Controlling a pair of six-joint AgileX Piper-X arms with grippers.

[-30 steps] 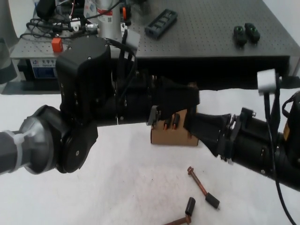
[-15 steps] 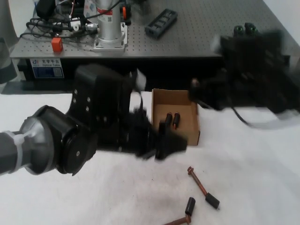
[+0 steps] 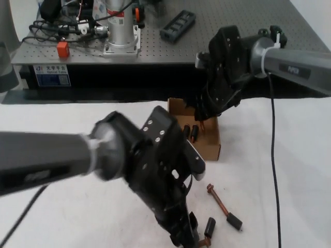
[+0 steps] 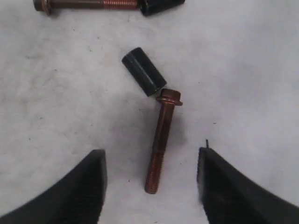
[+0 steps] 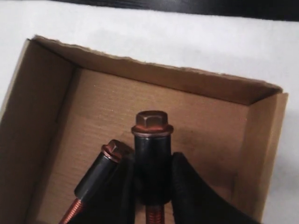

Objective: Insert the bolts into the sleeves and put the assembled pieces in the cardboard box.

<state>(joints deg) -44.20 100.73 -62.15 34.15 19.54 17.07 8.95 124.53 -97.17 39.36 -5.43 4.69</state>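
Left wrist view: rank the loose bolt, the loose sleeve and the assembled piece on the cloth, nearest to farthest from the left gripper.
From the open left gripper:
1. Bolt, lying between the fingers.
2. Sleeve, just past the bolt's head.
3. Assembled piece, farther out beyond the sleeve.

My bench under its white cloth (image 3: 77,217), and what lies on it.
The cardboard box (image 3: 211,151) sits on the cloth toward the far side. Nearer me lies an assembled piece (image 3: 222,205), a bolt with a sleeve on its threaded end. Just beside it lie a loose black sleeve (image 4: 144,71) and a loose copper-coloured bolt (image 4: 161,140). The sleeve's end seems to touch the bolt's head, though I can't be sure.
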